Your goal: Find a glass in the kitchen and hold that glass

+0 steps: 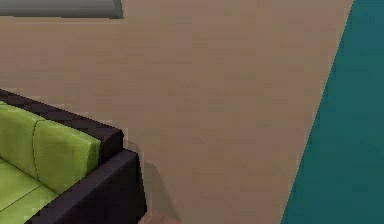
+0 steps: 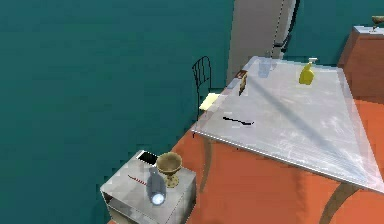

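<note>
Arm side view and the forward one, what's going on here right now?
The robot faces a tan wall, with a green-cushioned sofa at the forward view's lower left. In the arm side view a long grey table carries a yellow bottle-like thing and a small dark utensil. Nearer, a small side table bears a clear bluish glass-like vessel and a tan cup. All of them rest on their surfaces.
</note>
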